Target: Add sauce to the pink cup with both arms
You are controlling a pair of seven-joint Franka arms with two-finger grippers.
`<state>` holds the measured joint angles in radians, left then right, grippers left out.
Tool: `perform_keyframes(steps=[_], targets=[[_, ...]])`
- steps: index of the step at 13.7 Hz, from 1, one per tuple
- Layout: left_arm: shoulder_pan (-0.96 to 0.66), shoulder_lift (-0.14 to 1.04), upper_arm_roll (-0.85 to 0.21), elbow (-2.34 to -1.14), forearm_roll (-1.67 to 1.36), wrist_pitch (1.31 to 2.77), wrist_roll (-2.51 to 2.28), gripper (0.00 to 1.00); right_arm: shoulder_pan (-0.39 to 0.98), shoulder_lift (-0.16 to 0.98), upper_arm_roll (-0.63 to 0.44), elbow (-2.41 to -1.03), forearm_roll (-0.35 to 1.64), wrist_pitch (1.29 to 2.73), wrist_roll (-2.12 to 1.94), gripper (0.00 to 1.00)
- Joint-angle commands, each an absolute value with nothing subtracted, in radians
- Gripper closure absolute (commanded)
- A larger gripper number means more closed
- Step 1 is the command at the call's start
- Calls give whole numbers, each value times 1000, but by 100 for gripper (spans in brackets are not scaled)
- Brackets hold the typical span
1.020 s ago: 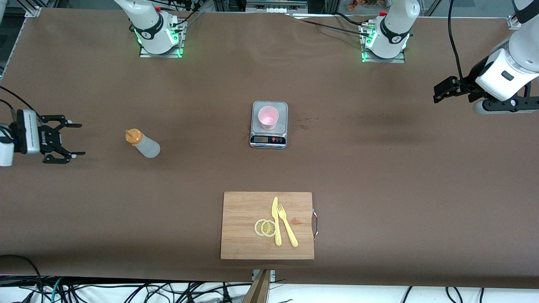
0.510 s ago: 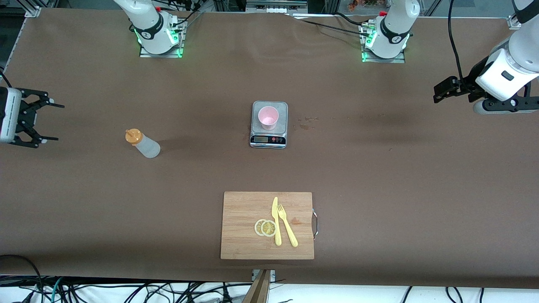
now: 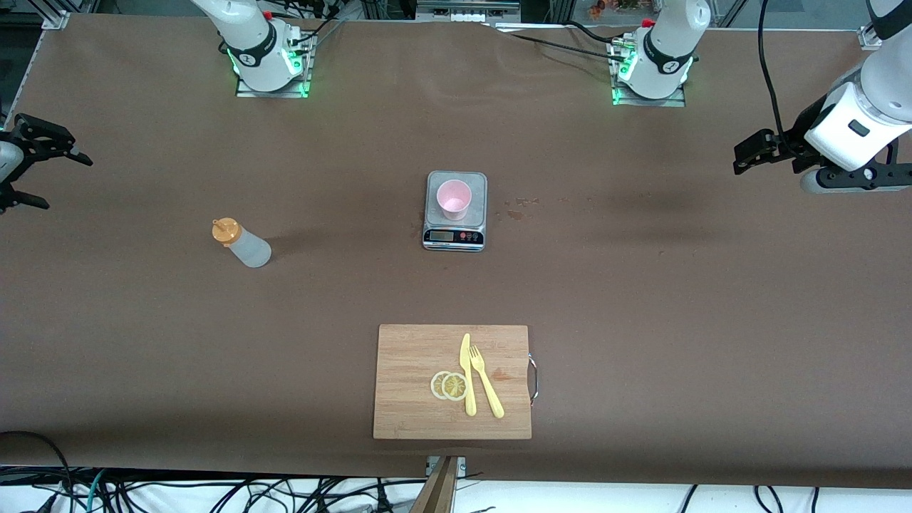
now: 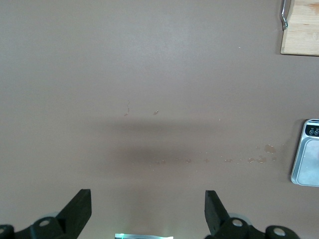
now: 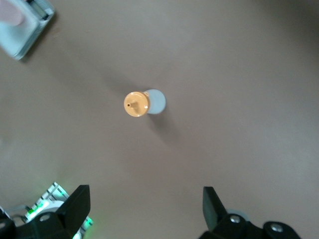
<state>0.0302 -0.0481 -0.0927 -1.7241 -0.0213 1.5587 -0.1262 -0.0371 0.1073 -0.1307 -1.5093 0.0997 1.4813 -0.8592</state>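
One clear squeeze bottle with an orange cap point(image 3: 241, 244) stands toward the right arm's end, well apart from one pink plastic cup point(image 3: 454, 199) on one silver kitchen scale point(image 3: 476, 214), and since a second ago the wide-open right gripper point(image 3: 69, 184) has drawn away from it to the table's edge, likelier a retreat than an approach, while the wide-open left gripper point(image 3: 741, 158) waits over its own end and one wooden cutting board point(image 3: 406, 356) bears two lemon slices point(image 3: 449, 385), one yellow knife point(image 3: 467, 374) and one yellow fork point(image 3: 486, 388).

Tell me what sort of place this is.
Most likely a robotics lab bench set up as a mock kitchen: two arm bases bolted to a brown table, loose cables along its edge, and food props, namely a pink cup on a scale, a sauce bottle and a cutting board.
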Motion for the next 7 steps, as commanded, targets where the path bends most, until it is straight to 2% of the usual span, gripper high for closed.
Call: perform_keyframes(steps=[1,5,7], targets=[[40,-49,-100,-1712,-35,1543,-112,0,-11,49,-126,-1554,39,1502,-654,0],[40,-49,-100,-1712,-32,1543,-110,0,61,14,-120,-1555,-23,1494,-395,0],[40,-49,-100,-1712,-32,1543,-110,0,64,8,-82,-1555,-15,1497,-304,0]])
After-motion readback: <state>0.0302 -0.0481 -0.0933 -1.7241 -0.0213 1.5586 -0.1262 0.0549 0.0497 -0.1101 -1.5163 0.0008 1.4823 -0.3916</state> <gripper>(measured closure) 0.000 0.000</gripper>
